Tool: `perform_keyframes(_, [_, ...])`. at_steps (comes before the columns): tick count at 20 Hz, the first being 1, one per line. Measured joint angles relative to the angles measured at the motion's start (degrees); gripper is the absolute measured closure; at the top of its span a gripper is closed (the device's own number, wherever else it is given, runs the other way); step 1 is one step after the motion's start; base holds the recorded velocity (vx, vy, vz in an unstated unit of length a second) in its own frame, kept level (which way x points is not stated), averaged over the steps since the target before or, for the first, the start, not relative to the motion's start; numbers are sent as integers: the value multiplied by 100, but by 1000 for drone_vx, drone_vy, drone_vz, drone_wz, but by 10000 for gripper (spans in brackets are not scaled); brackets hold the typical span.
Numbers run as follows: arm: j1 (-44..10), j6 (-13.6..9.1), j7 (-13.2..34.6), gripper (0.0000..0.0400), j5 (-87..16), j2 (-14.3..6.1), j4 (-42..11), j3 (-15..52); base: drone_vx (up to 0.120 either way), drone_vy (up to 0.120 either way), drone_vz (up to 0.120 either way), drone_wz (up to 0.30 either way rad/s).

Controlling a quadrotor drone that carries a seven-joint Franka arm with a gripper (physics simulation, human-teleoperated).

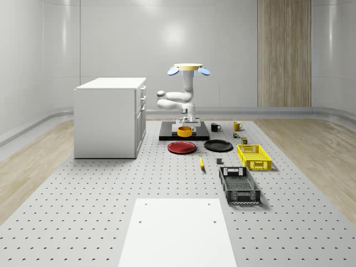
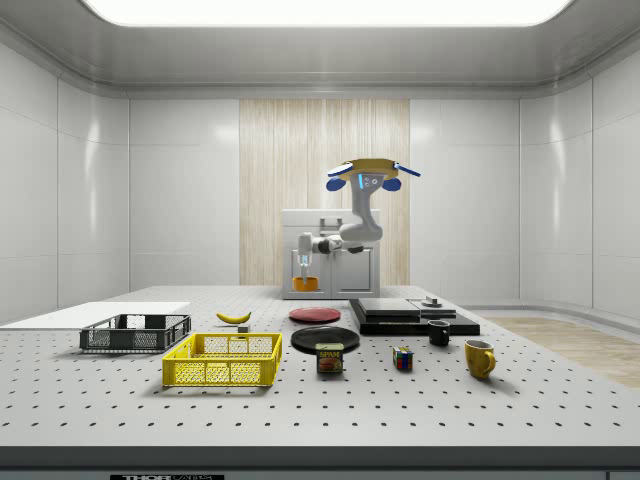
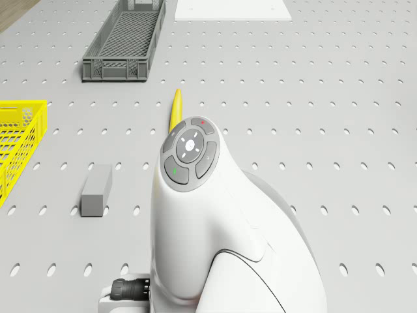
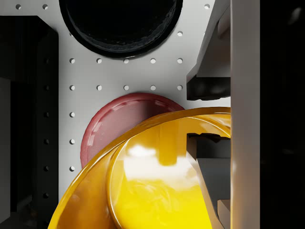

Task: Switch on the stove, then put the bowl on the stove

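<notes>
Drone (image 1: 188, 68) hovers above the stove (image 1: 184, 133), beside the cabinet (image 1: 109, 117); gripper (image 1: 186, 123) clenched on the bowl (image 1: 184, 131) rim, holding it over the table; red plate (image 1: 182, 147) lies just beside the stove.

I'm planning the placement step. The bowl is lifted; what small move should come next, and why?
Probably a short move over the stove, then lower. The gripper pinches the bowl by its rim, one finger inside it, hanging above the table. The drone hovers above the stove, and in the wrist view the red plate lies below the bowl.
</notes>
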Motion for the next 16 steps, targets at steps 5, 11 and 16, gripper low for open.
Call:
perform_keyframes(5, [-3,10,2,300,4,-11,1,1,-120,0,0,0])
perform_keyframes(11, [-7,21,5,300,9,-22,1,2,-120,0,0,0])
perform_keyframes(16, [-9,29,7,300,13,-31,2,2,-120,0,0,0])
